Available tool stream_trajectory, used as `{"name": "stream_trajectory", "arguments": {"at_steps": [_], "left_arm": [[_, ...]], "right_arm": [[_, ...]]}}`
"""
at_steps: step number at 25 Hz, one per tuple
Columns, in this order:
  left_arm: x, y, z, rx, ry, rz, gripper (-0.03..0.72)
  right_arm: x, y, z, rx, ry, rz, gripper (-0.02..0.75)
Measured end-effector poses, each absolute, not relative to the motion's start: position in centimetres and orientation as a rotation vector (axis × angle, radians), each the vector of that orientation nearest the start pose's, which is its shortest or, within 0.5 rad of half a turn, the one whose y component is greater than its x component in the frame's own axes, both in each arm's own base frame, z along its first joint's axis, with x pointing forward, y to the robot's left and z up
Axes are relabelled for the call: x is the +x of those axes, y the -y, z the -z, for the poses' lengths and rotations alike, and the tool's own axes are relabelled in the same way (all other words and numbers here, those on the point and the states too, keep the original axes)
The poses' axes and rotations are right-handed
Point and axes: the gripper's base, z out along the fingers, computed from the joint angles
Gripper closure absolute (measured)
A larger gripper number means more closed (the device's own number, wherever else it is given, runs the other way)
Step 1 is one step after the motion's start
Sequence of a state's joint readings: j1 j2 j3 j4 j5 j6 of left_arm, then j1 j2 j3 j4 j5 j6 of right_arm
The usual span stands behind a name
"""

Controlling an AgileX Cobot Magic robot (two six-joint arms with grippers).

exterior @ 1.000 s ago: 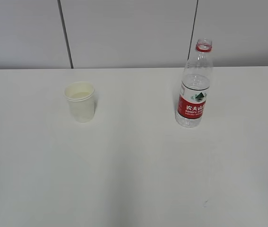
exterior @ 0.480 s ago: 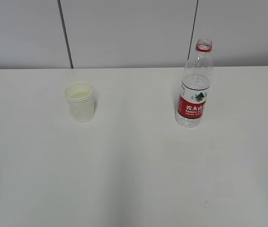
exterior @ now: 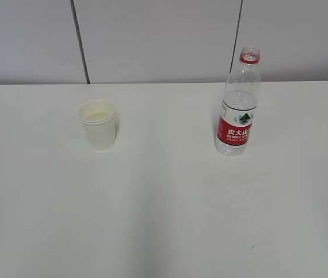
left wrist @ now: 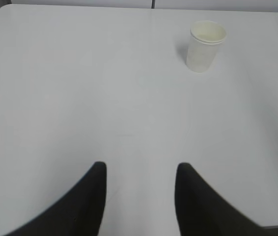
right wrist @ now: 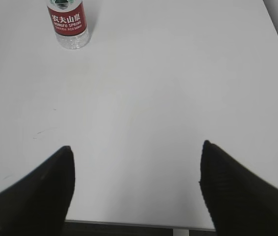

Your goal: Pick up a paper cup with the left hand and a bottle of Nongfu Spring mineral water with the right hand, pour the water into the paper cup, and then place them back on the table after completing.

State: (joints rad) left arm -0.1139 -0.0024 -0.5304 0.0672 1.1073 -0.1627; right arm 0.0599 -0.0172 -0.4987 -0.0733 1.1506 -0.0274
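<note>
A white paper cup stands upright on the white table, left of centre; it also shows in the left wrist view near the top, right of centre. A clear uncapped Nongfu Spring bottle with a red label stands upright to the right; only its lower part shows in the right wrist view. Water fills the bottle's lower part. My left gripper is open and empty, well short of the cup. My right gripper is open wide and empty near the table's front edge. Neither arm shows in the exterior view.
A grey panelled wall runs behind the table. The table's front edge lies just under my right gripper, and its right edge shows at the upper right.
</note>
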Motion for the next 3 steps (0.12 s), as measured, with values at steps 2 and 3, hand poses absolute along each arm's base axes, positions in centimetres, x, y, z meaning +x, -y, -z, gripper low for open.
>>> {"name": "stream_trajectory", "arguments": {"at_steps": [2, 3], "left_arm": [[-1.02, -0.67, -28.20, -0.056, -2.057, 0.091, 0.397], [-1.02, -0.67, -28.20, -0.056, -2.057, 0.091, 0.398]], "right_arm": [[-1.11, 0.68, -26.98, -0.084, -2.115, 0.069, 0.152], [-1.11, 0.68, -26.98, -0.084, -2.115, 0.069, 0.152]]}}
